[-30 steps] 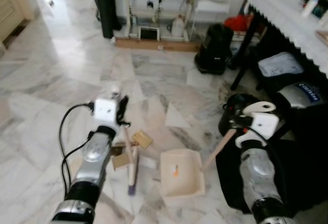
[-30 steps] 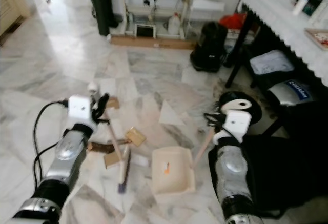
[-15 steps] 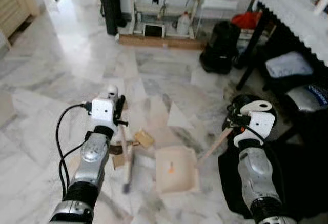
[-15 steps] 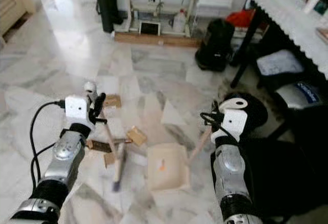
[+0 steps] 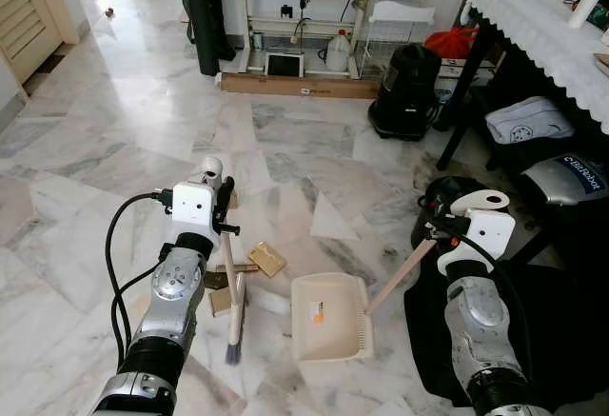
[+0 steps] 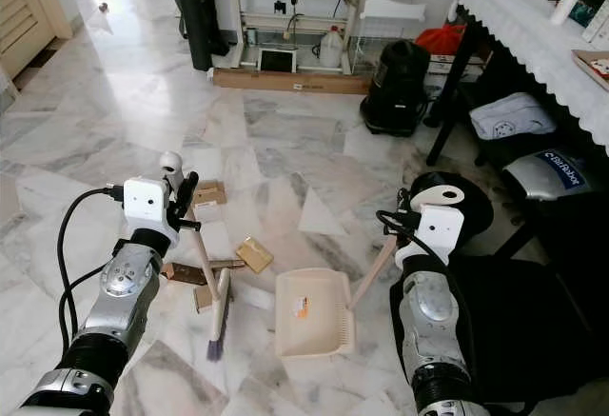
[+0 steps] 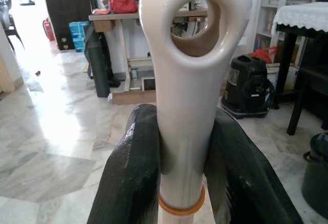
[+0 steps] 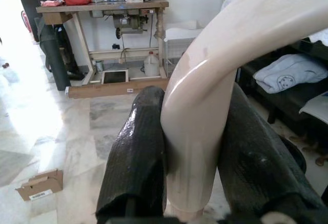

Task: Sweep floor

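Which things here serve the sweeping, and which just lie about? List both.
For the job: cream hand broom in the left gripper; cream plastic dustpan, its handle in the right gripper; brown cardboard scraps on the marble floor.

Lying about: black vacuum cleaner; white-clothed table; white jug.

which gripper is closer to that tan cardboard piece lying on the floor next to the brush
Left. The left gripper, clamped on the brush handle, is well above the cardboard piece; the right gripper holds the dustpan handle, farther off.
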You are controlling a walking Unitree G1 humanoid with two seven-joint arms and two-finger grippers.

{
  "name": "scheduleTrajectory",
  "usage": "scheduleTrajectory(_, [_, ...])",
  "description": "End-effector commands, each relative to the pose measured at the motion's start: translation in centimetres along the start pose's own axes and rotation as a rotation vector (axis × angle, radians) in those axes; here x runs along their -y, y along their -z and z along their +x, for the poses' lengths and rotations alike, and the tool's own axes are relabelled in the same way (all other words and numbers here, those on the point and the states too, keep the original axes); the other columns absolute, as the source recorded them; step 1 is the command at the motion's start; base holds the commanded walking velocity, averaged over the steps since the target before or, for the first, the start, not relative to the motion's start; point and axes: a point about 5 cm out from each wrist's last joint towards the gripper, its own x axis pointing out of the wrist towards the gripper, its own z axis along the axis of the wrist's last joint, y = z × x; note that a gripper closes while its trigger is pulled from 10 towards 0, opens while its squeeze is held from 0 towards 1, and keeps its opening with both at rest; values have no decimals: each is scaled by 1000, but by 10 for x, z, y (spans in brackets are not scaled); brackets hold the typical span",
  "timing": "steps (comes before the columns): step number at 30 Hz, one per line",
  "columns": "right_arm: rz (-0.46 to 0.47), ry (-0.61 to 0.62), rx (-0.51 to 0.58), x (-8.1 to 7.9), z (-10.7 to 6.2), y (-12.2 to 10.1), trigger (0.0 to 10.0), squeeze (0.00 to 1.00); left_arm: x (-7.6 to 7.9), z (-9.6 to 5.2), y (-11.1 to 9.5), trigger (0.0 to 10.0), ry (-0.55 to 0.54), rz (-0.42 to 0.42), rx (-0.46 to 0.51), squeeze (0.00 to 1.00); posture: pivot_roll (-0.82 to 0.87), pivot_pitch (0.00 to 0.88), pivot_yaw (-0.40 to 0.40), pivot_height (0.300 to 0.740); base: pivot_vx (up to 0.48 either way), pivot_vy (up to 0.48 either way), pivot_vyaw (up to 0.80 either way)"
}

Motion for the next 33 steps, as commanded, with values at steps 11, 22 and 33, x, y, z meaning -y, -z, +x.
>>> scheduleTrajectory(11, [-1,17,58,4,5,-12,10000,0,5,7,-10,10000,26,-3,47,0,113,43,-57,740,0,0,0])
scheduleTrajectory(22, [17,51,59,2,0,-7,10000,0,-2,15,-16,10000,60,20,50,0,111,6,-4,740,0,0,0])
scheduleTrajectory(33, [24,50,61,0,-2,-6,10000,0,-1,16,-16,10000,64,21,49,0,110,13,-5,740,0,125,0])
